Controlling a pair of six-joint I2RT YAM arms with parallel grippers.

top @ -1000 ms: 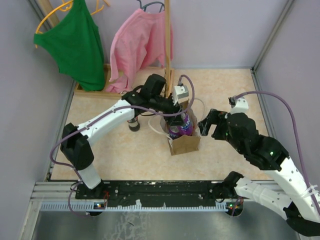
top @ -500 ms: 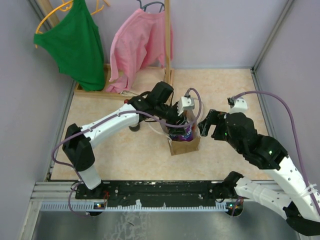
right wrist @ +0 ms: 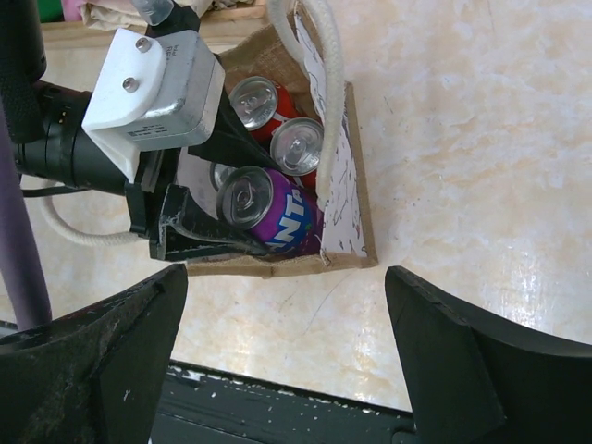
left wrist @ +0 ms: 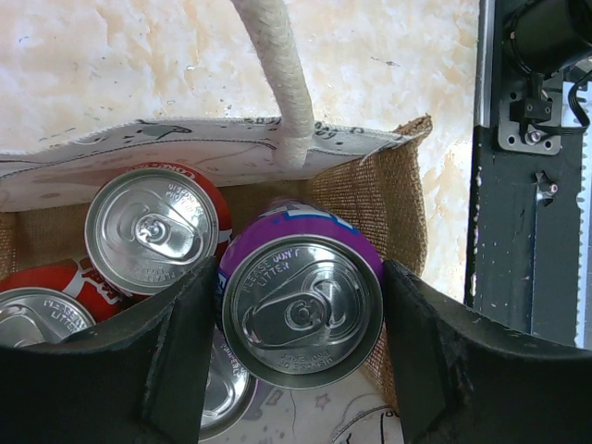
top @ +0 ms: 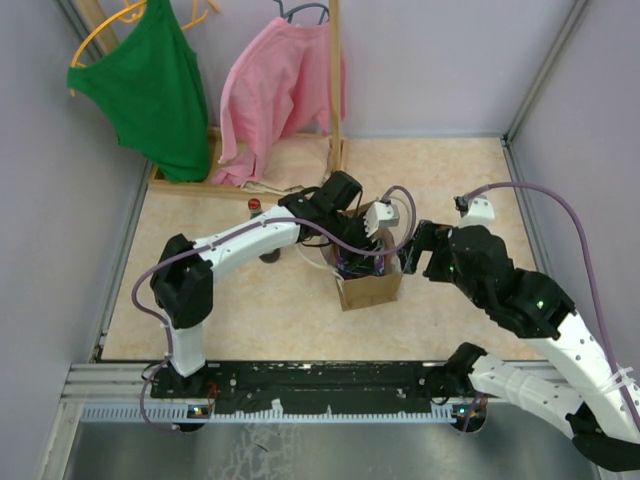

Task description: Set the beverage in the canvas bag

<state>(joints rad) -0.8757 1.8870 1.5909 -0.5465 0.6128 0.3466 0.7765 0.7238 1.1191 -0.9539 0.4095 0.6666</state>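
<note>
The canvas bag (top: 372, 291) stands open on the table; it also shows in the left wrist view (left wrist: 388, 190) and the right wrist view (right wrist: 339, 199). My left gripper (top: 366, 246) reaches down into it, shut on a purple can (left wrist: 302, 310), which also shows in the right wrist view (right wrist: 270, 215). The can is tilted and sits low at the bag's near end. Red cans (left wrist: 162, 229) and another can stand beside it in the bag. My right gripper (top: 412, 250) is open and empty, hovering just right of the bag (right wrist: 285, 276).
A dark bottle (top: 267, 254) stands on the table behind the left arm. A wooden rack (top: 337, 80) at the back holds a green top (top: 150, 90) and a pink shirt (top: 275, 100). A black rail (top: 300, 375) runs along the near edge.
My left arm has moved down, carrying the purple can from above the bag into it. The right arm has stayed put.
</note>
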